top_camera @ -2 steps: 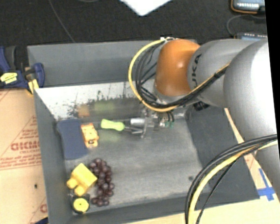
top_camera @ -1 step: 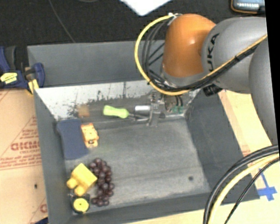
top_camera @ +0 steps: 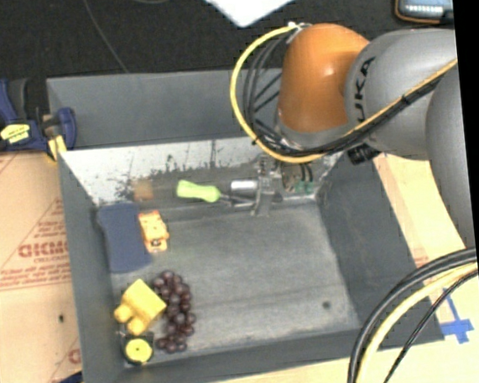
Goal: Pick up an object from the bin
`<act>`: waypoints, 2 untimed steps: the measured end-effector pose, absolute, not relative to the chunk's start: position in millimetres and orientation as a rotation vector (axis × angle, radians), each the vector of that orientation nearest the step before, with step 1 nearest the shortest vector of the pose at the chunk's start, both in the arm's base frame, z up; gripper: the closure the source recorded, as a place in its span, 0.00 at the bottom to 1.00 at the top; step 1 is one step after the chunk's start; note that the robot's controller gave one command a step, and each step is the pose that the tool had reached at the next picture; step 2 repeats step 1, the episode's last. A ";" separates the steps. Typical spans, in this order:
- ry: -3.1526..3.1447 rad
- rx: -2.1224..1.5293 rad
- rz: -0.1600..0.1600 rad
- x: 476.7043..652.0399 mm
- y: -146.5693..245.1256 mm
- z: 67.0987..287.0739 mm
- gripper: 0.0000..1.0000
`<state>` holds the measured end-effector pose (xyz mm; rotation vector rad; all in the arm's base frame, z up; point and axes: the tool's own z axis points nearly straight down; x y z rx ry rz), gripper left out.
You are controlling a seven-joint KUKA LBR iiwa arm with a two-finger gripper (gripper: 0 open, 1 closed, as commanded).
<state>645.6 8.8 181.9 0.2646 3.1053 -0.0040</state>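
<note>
I am looking down on the pincer (top_camera: 264, 194), which is hanging low against the far wall of the bin (top_camera: 255, 265), tucked under the arm's orange cover (top_camera: 320, 69). I cannot tell whether it is open or closed, as the wrist is hiding much of it. Just beside the pincer, on the view's left, a green-handled tool (top_camera: 196, 191) is lying along the foot of that wall. Its silvery metal end is pointing at the pincer and reaching right up to it, though I cannot tell whether the two are touching. Farther off on the same side, a small yellow and orange toy (top_camera: 153, 231) is sitting next to a blue pad (top_camera: 124, 235). Well apart from the pincer, toward the near left corner, a yellow block (top_camera: 141, 304), a bunch of dark grapes (top_camera: 177, 310) and a yellow disc (top_camera: 138, 350) are lying together in a small heap.
</note>
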 end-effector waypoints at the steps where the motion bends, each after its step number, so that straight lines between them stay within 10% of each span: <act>1: 3.086 0.319 -0.002 643.5 -1.5 361.3 1.00; 2: 3.086 0.319 -0.002 643.5 -1.5 361.3 1.00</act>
